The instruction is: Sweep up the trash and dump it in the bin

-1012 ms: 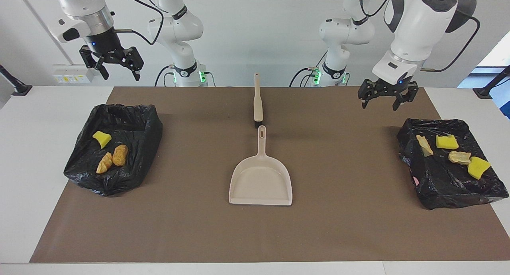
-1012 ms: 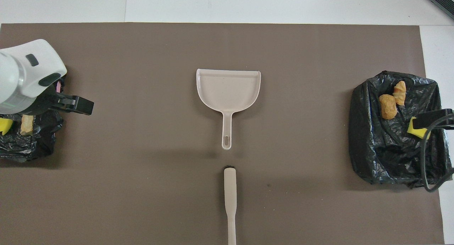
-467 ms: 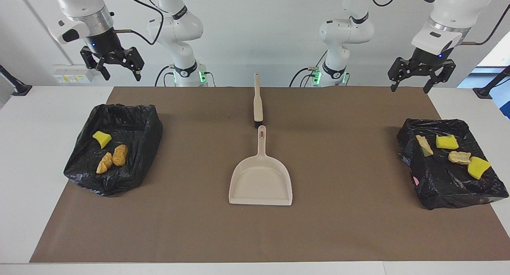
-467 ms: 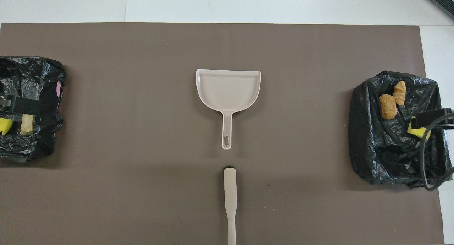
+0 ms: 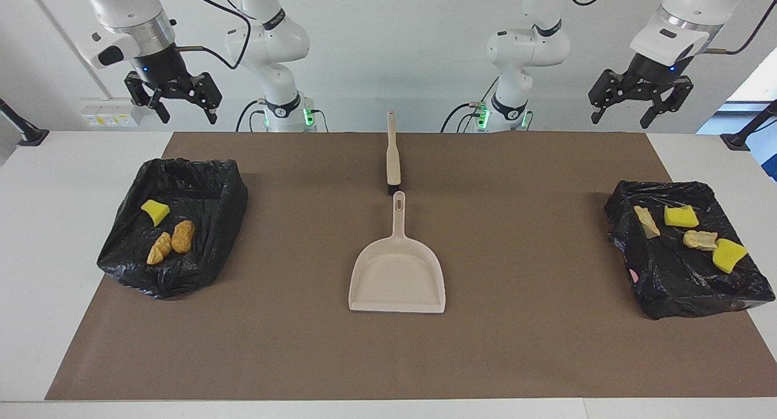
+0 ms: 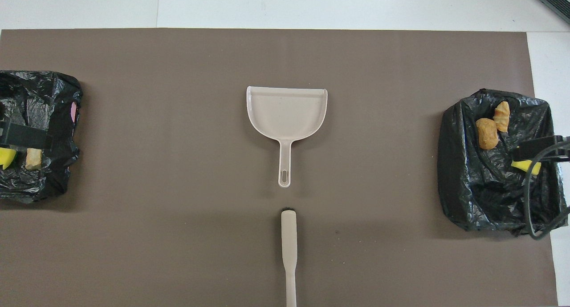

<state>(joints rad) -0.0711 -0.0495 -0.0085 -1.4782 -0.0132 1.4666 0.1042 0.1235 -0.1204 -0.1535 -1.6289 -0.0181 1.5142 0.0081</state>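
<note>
Black bin liners sit at both ends of the brown mat, and every scrap of trash I can see already lies in them: a yellow sponge piece (image 5: 156, 212) and two orange-tan chunks (image 5: 172, 241) in the bin (image 5: 200, 267) toward the right arm's end of the table, four more pieces (image 5: 692, 232) in the bin (image 5: 680, 291) toward the left arm's end. Nothing loose shows on the mat, so the sweeping and dumping look finished to me. The beige dustpan (image 5: 397, 277) lies flat and empty at mid-table, with the brush (image 5: 393, 155) just nearer the robots, not touching it. The left end effector (image 5: 640, 97) hangs high over the table's edge with fingers spread, carrying nothing; the right end effector (image 5: 172, 95) does likewise. Nothing blocks either arm.
</note>
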